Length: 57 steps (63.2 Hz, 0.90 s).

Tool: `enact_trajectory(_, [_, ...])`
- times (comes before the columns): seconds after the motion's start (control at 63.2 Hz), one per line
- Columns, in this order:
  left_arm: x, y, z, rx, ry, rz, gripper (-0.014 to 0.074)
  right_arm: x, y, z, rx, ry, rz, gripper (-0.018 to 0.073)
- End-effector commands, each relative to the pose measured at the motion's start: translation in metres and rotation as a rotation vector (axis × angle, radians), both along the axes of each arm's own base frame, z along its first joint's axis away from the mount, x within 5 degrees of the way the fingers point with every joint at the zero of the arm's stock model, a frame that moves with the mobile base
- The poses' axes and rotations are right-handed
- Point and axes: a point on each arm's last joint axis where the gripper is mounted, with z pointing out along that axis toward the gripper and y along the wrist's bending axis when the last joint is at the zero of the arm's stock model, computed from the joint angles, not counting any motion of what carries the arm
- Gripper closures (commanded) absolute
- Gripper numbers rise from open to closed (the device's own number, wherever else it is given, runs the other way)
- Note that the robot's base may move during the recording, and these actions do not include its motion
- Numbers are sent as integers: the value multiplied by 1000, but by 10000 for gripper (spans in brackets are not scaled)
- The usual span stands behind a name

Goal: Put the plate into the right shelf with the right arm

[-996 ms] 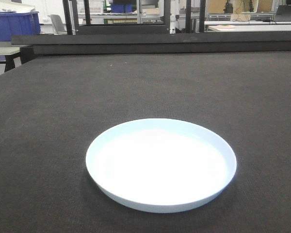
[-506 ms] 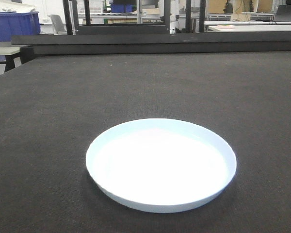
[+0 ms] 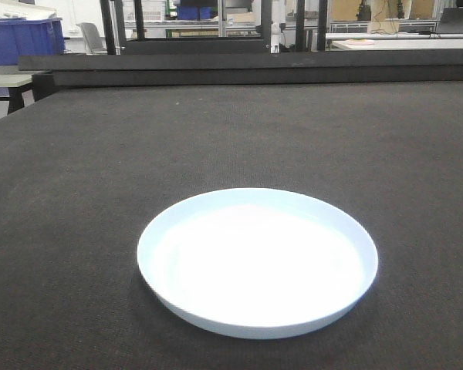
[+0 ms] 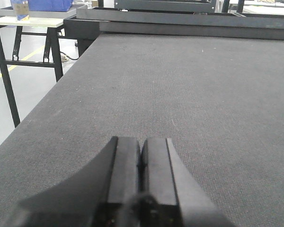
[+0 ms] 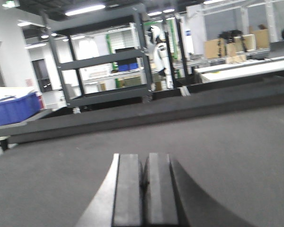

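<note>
The shallow round white plastic plate (image 3: 257,262) is sitting at six o'clock on the dark textured tabletop (image 3: 231,131). The black left gripper (image 4: 141,146) and black right gripper (image 5: 144,163) are holding their jaws together, empty.

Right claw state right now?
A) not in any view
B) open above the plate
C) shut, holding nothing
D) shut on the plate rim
C: in the right wrist view the right claw has its fingers pressed together with nothing between them, while the plate lies alone on the dark table in the front view.
</note>
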Motion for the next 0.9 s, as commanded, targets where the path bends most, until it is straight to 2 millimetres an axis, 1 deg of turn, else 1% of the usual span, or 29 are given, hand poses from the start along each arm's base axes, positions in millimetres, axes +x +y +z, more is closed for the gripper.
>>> enact_trajectory(0.0, [0, 0, 5, -13, -81, 6, 643, -18, -2, 53, -22, -36, 14, 504])
enact_trajectory(0.016, [0, 0, 5, -13, -81, 6, 643, -21, -2, 62, -21, -30, 20, 504])
enact_trajectory(0.095, [0, 0, 5, -13, -81, 6, 643, -17, -2, 82, -26, 119, 47, 504])
enact_trajectory(0.174, [0, 0, 5, -13, -81, 6, 643, -6, 2, 106, -49, 277, 94, 504])
enact_trajectory(0.237, [0, 0, 5, -13, -81, 6, 643, 9, 9, 117, -80, 407, 154, 504])
enact_trajectory(0.332, [0, 0, 5, -13, -81, 6, 643, 39, 24, 121, -111, 620, 255, 504])
enact_trajectory(0.443, [0, 0, 5, -13, -81, 6, 643, 73, 39, 115, -108, 822, 332, 504])
enact_trajectory(0.522, [0, 0, 5, -13, -81, 6, 643, 96, 45, 105, -104, 923, 353, 501])
enact_trajectory(0.553, [0, 0, 5, -13, -81, 6, 643, 102, 48, 101, -97, 947, 363, 498])
enact_trajectory(0.601, [0, 0, 5, -13, -81, 6, 643, 113, 52, 95, -89, 992, 378, 470])
enact_trajectory(0.648, [0, 0, 5, -13, -81, 6, 643, 121, 59, 89, -88, 1026, 412, 419])
enact_trajectory(0.696, [0, 0, 5, -13, -81, 6, 643, 129, 66, 83, -100, 1054, 448, 347])
enact_trajectory(0.775, [0, 0, 5, -13, -81, 6, 643, 141, 84, 72, -133, 1095, 517, 178])
enact_trajectory(0.838, [0, 0, 5, -13, -81, 6, 643, 149, 96, 64, -153, 1112, 548, 76])
enact_trajectory(0.885, [0, 0, 5, -13, -81, 6, 643, 155, 104, 57, -166, 1132, 563, 29])
